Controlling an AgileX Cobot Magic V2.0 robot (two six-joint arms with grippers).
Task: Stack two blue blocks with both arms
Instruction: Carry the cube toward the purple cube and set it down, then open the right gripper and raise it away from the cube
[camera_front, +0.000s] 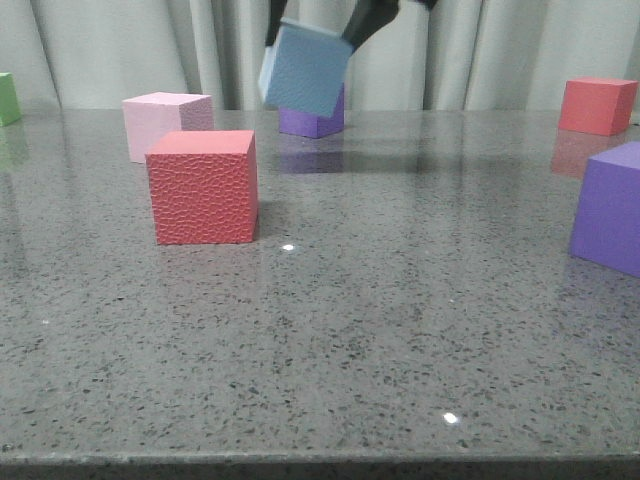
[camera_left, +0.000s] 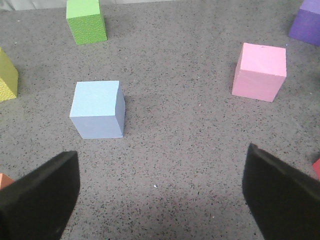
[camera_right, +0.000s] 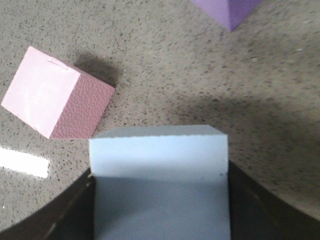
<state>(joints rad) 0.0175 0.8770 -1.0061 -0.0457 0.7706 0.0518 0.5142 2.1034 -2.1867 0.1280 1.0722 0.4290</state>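
**One blue block lifted, the other left on the tabletop**

One blue block (camera_front: 305, 71) was held tilted in the air above the far edge of the tabletop (camera_front: 330, 340), clamped between the fingers of the right end effector (camera_right: 159, 200). A purple cube (camera_front: 312, 121) was seen just behind and below it. The second blue block (camera_left: 98, 109) was resting on the tabletop, apart from the left end effector (camera_left: 160, 195), whose fingers were spread wide and empty. A pink cube (camera_left: 260, 71) was standing well apart from that block.

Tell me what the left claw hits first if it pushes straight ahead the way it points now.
Probably bare table. The open left claw points between the blue block and the pink cube, so neither lies squarely in its line, though depth is hard to judge.
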